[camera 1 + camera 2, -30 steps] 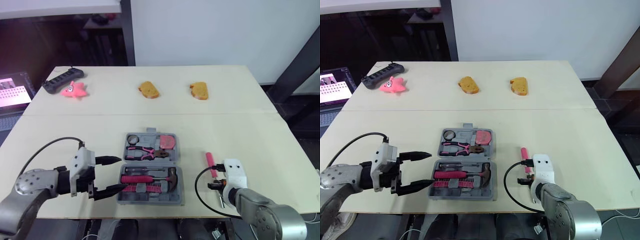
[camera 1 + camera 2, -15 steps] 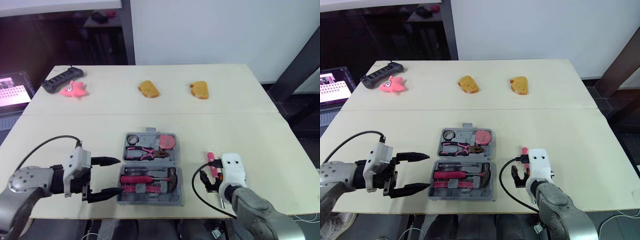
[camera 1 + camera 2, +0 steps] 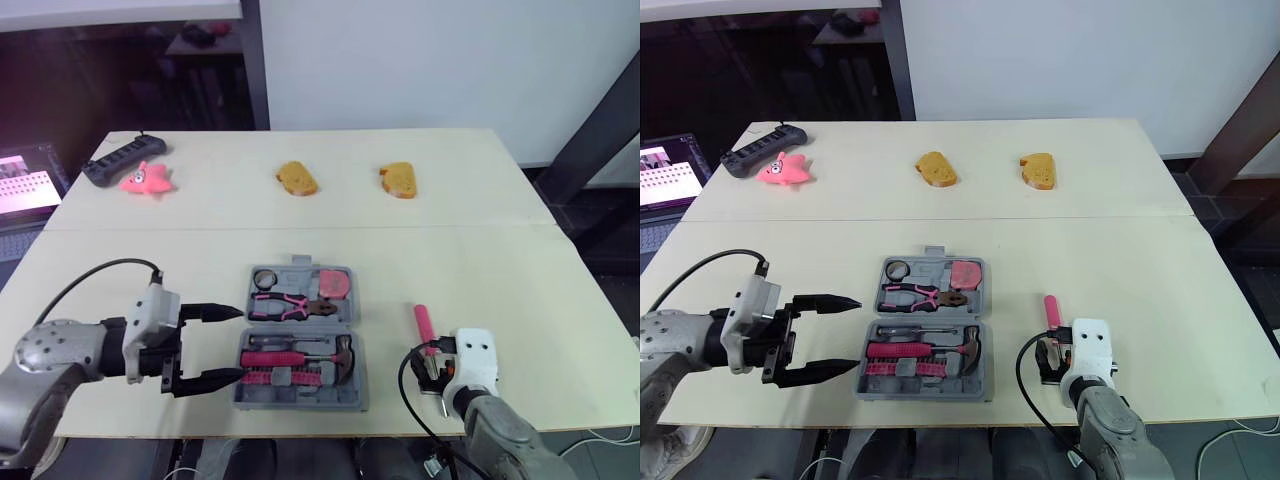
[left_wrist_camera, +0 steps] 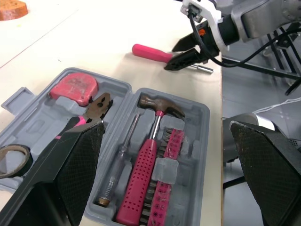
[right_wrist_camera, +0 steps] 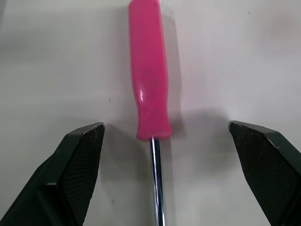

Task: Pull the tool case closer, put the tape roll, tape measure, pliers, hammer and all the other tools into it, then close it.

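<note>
The open tool case [image 3: 300, 340] was seen near the front edge of the table [image 3: 500, 270], with the left gripper [image 3: 240, 344] spread wide just beside it. From the left wrist, the hammer [image 4: 157, 106] and pliers [image 4: 96, 107] were made out in its slots. From the right wrist, the right gripper [image 5: 165, 126] was shown parted astride the pink screwdriver [image 5: 151, 70].

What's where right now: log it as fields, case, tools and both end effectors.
case: open, on the table
in case: tape roll, tape measure, pliers, hammer, bits
out: screwdriver, on the table, right of the case
left end effector: open, at the case's left edge
right end effector: open, one finger each side of the screwdriver, not gripping
</note>
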